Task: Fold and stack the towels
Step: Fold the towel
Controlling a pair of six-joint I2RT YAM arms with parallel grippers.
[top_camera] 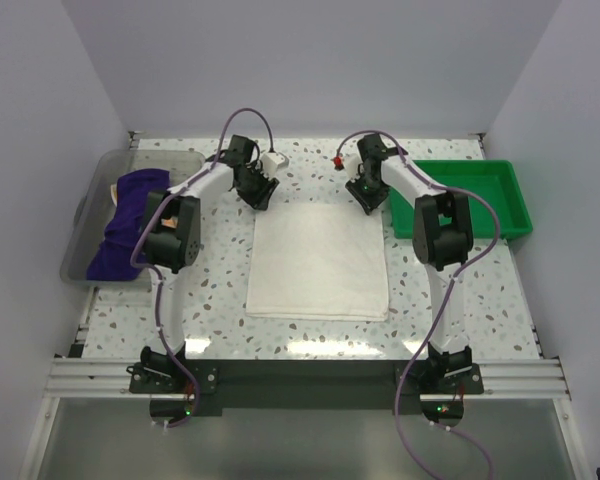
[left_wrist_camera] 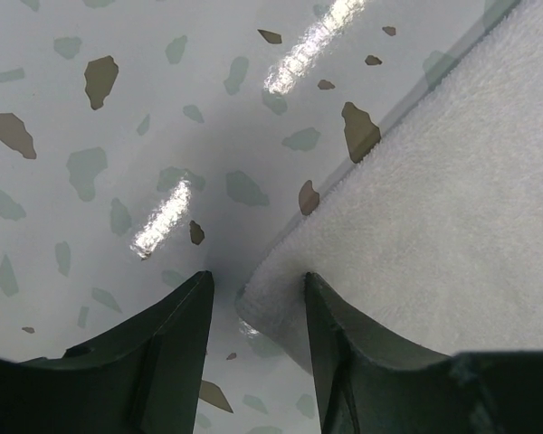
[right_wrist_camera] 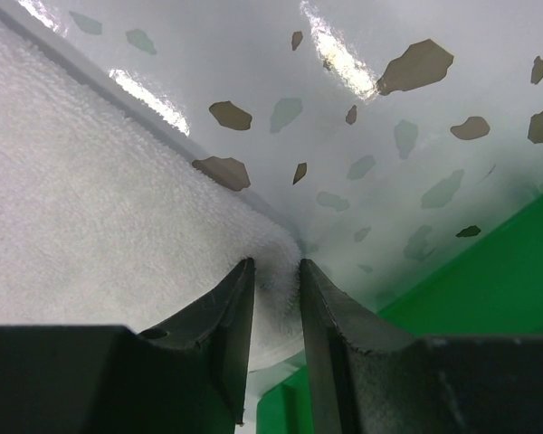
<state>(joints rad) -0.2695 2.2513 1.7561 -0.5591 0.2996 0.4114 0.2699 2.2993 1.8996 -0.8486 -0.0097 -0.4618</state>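
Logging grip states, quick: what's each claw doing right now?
Left claw: open, astride a corner of the white towel.
Right claw: nearly closed around another corner; a firm grip cannot be told.

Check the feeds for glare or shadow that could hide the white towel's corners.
Left wrist: glare streaks the table, and the left hand's shadow darkens the white towel's corner, yet its edge reads sharp. Right wrist: glare lies on bare tabletop; the corner between the right hand's fingers is dim but visible. Top external: glare patches lie on the table just in front of the white towel, which looks washed out.
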